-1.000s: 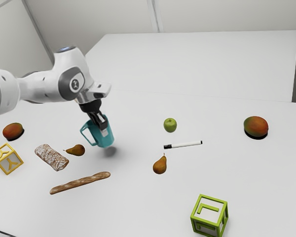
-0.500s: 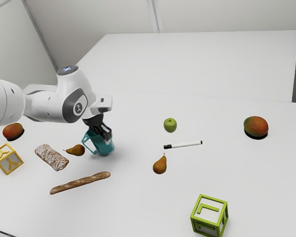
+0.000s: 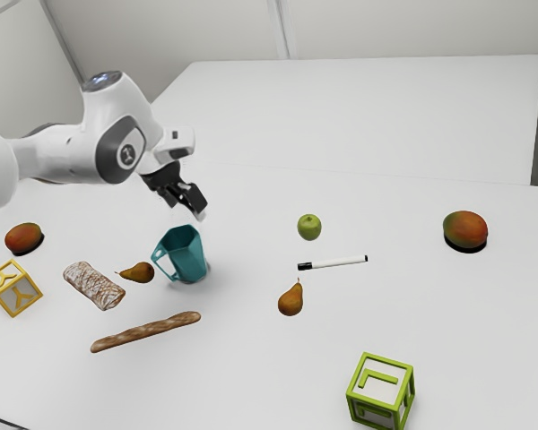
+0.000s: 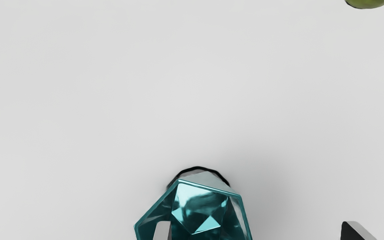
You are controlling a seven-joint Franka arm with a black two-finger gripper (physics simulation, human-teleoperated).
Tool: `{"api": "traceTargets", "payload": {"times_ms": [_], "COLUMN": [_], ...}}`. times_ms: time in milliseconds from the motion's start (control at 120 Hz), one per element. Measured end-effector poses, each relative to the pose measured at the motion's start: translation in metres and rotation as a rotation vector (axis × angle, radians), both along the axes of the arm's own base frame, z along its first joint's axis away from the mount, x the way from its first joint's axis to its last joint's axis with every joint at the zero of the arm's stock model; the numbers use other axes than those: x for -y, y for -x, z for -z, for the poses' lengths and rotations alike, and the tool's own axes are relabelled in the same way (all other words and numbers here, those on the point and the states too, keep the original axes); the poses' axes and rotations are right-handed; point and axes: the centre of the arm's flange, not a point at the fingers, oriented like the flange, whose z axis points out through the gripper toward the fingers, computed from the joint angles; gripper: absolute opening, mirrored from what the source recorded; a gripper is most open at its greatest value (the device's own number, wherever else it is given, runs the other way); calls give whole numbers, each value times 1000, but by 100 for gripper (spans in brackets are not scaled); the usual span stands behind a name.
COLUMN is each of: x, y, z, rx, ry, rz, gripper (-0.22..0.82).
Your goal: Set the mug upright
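Where the green block (image 3: 380,392) turns its top face up, a raised green letter like an L can be made out, while its front face bears another green mark I cannot read for sure; the yellow block (image 3: 13,288) has Y-like shapes, and the arm (image 3: 63,154) wears a round emblem on a grey joint cover, too small to read. Any print on the white marker (image 3: 334,262) is likewise too small to tell. The teal mug (image 3: 188,260) stands on its base with its mouth up, near the small pear (image 3: 142,272) on its handle's side, and the black gripper (image 3: 200,213) is above it, fingers spread well apart and clamped on nothing. In the wrist view, one fingertip overlaps the mug's mouth and the edge cuts the mug off, as it does the green apple (image 4: 368,2); a dark scrap at another edge is too little to name. The arm runs out past the exterior view's left, and a dark line is cut off at that view's lower left corner. The table (image 3: 251,376) is smooth, matt and white, with soft grey shading around the mug, and pale grey walls (image 3: 412,27) with a vertical seam rise beyond it.
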Motion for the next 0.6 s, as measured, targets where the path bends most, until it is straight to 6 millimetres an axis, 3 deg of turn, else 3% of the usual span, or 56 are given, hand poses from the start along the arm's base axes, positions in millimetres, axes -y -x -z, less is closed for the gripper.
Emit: {"api": "traceTargets", "payload": {"times_ms": [183, 317, 433, 600], "x": [8, 7, -13, -12], "y": [-32, -47, -46, -40], "z": [-108, -163, -186, -185], "rx": [53, 50, 21, -46], "ry": [6, 7, 0, -4], "rz": [7, 2, -32, -33], "gripper": [58, 59, 60, 60]}}
